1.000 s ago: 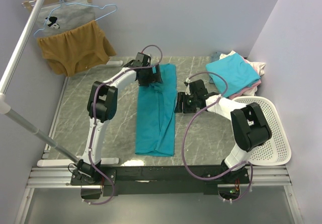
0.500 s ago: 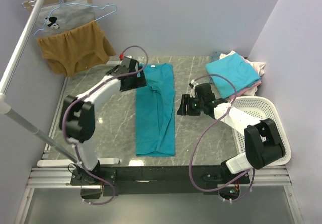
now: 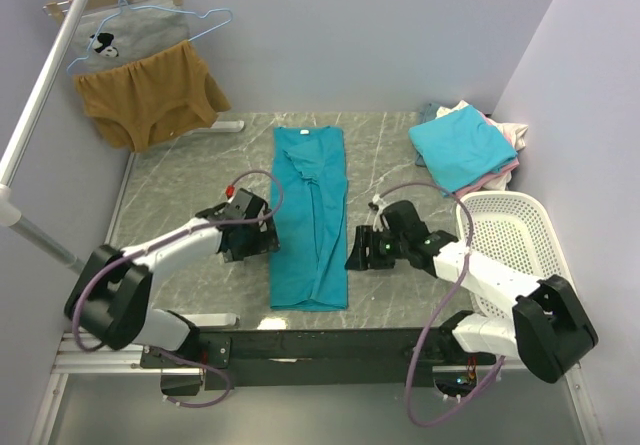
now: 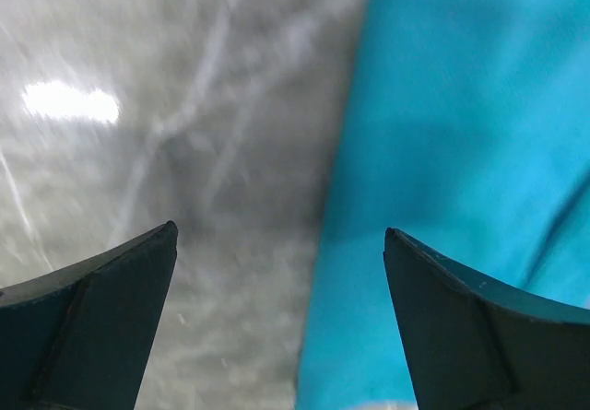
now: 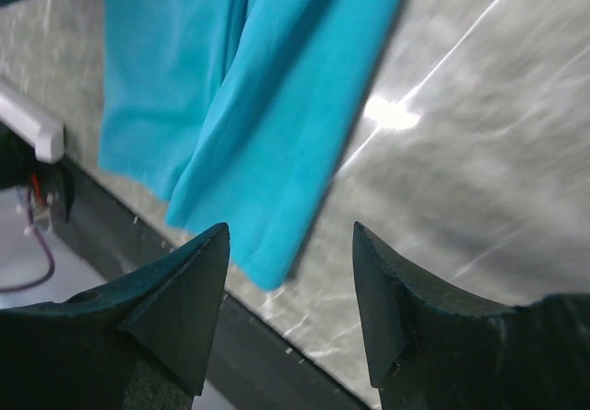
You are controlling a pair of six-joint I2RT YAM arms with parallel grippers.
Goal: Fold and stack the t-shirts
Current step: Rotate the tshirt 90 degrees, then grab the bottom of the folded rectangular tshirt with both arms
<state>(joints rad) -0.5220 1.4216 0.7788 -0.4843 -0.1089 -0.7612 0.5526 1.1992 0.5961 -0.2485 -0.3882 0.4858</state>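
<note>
A teal t-shirt (image 3: 309, 215) lies folded into a long narrow strip down the middle of the table. It also shows in the left wrist view (image 4: 461, 134) and the right wrist view (image 5: 249, 87). My left gripper (image 3: 268, 237) is open and empty, low at the strip's left edge near its lower half. My right gripper (image 3: 352, 249) is open and empty, low at the strip's right edge near its lower end. A folded turquoise t-shirt (image 3: 462, 149) lies on a pile of pink and white shirts (image 3: 508, 137) at the back right.
A white laundry basket (image 3: 525, 255) stands at the right edge. A mustard-brown garment (image 3: 150, 93) and a grey printed one (image 3: 128, 35) hang on hangers from a rack at the back left. The rack's pole (image 3: 40, 95) crosses the left side.
Both arms have moved from the far part of the shirt toward the near end. The left gripper moved away from the collar end and came down the left edge. The shirt lies flatter.
</note>
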